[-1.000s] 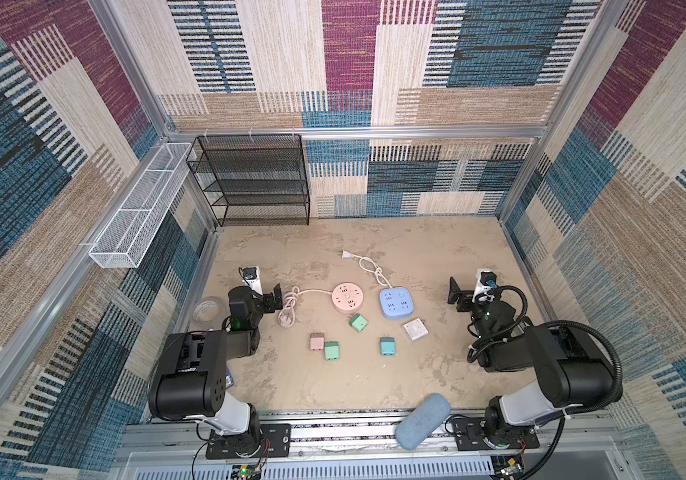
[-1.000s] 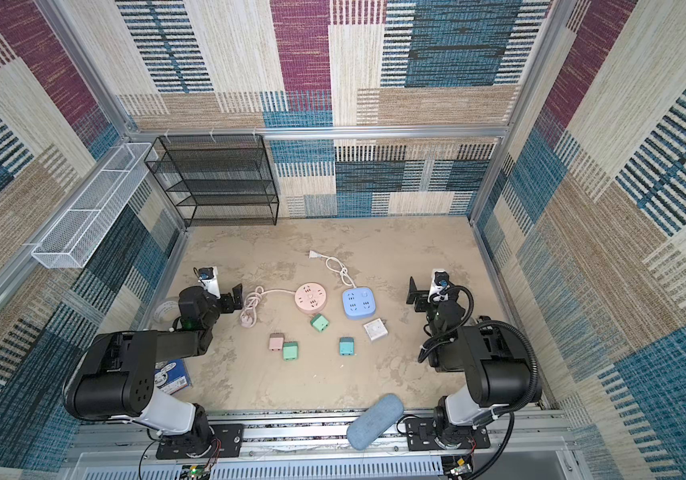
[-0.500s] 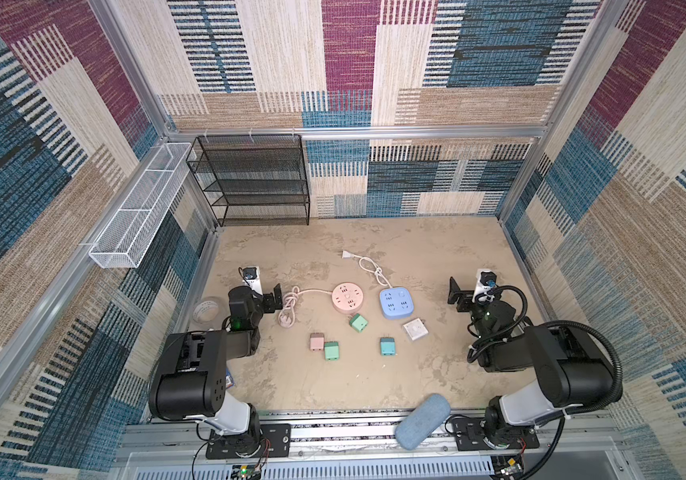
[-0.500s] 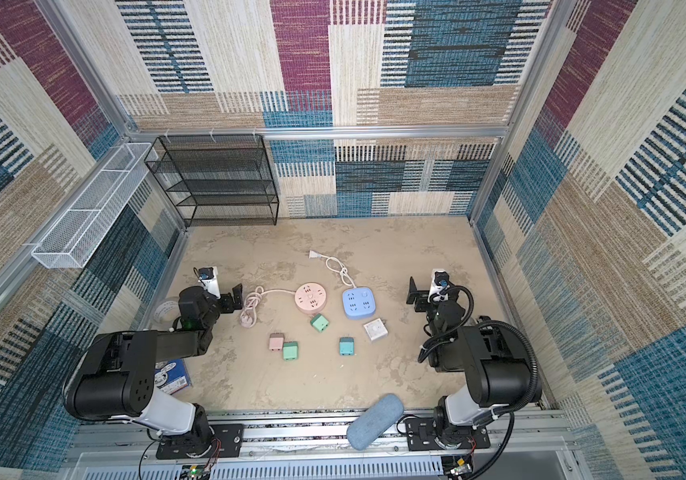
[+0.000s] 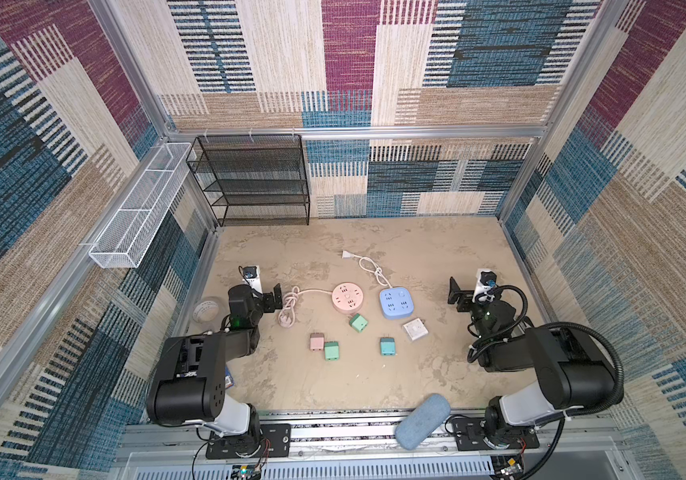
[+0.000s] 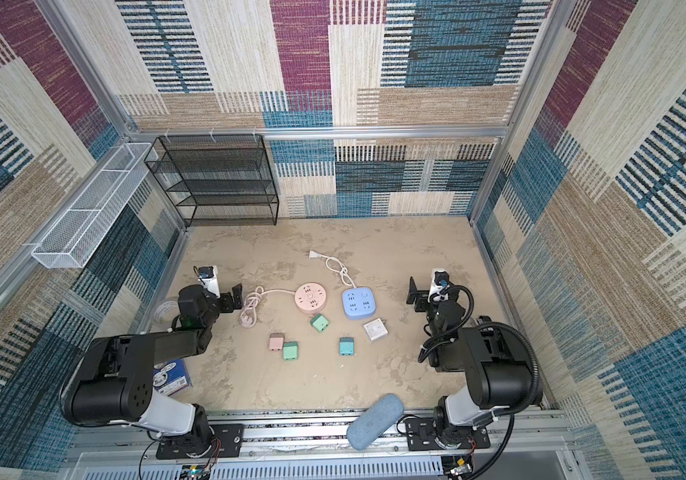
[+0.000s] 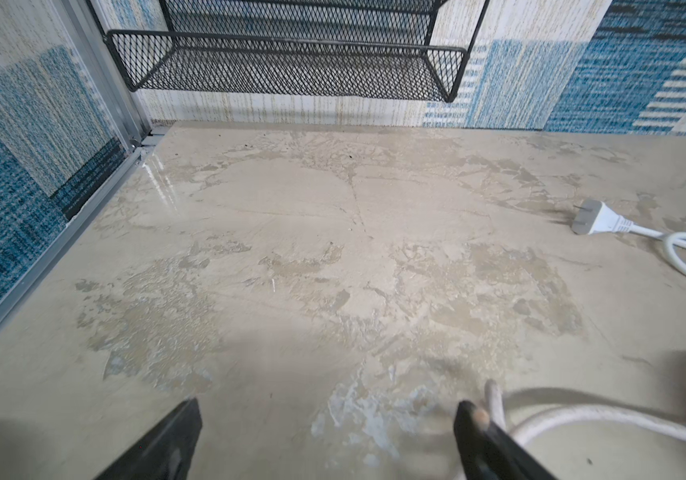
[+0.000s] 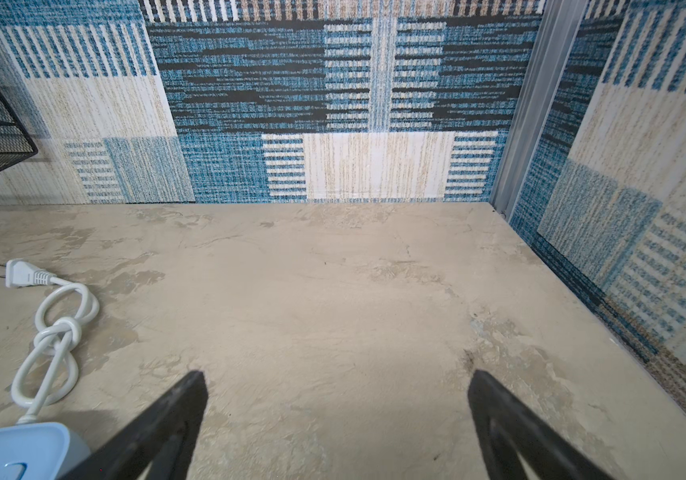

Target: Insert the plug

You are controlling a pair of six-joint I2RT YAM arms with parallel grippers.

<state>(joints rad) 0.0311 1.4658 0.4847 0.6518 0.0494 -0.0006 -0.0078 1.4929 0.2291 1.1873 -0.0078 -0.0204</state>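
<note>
L gripper & R gripper: both wide open, empty. White plug lies untouched on table, beyond blue strip. Risk: knotted cord tugs strip at pickup, so prongs miss pink socket slots.

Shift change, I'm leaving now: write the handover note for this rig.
Left gripper: open, empty, beside the pink cord.
Right gripper: open, empty, above bare table.
Pink strip and blue strip lie mid-table, sockets empty; green plug and other small plugs lie loose nearby.
Done: nothing inserted.
Left: grasp a plug, insert it.
</note>
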